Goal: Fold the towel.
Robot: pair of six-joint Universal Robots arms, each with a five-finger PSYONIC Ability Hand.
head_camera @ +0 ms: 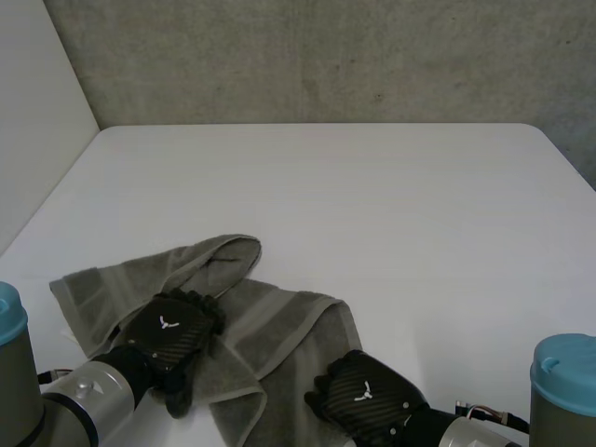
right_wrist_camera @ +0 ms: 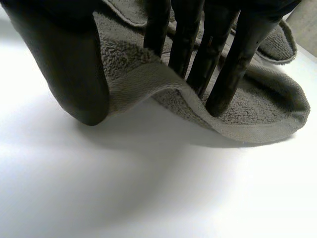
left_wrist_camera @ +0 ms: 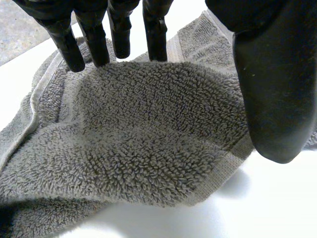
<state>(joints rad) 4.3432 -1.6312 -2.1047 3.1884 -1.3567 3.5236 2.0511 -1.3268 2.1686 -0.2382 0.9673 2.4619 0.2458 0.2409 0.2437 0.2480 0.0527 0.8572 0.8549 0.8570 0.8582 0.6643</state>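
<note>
A grey towel [head_camera: 279, 321] lies crumpled on the white table [head_camera: 372, 205] near the front edge, with one end folded over at the back. My left hand [head_camera: 168, 333] lies on its left half, open. Its straight fingers [left_wrist_camera: 94, 39] hover just over the pile [left_wrist_camera: 138, 129], and its thumb [left_wrist_camera: 275, 99] is past the towel's hem. My right hand [head_camera: 368, 396] is at the towel's near right edge. There its fingers [right_wrist_camera: 223, 74] press into the cloth [right_wrist_camera: 257, 109] and its thumb [right_wrist_camera: 74, 74] closes against the hem, which is buckled up between them.
The table stretches wide and bare behind and to the right of the towel. A grey concrete wall [head_camera: 326, 56] stands behind it, and a white wall [head_camera: 33, 112] runs along the left side.
</note>
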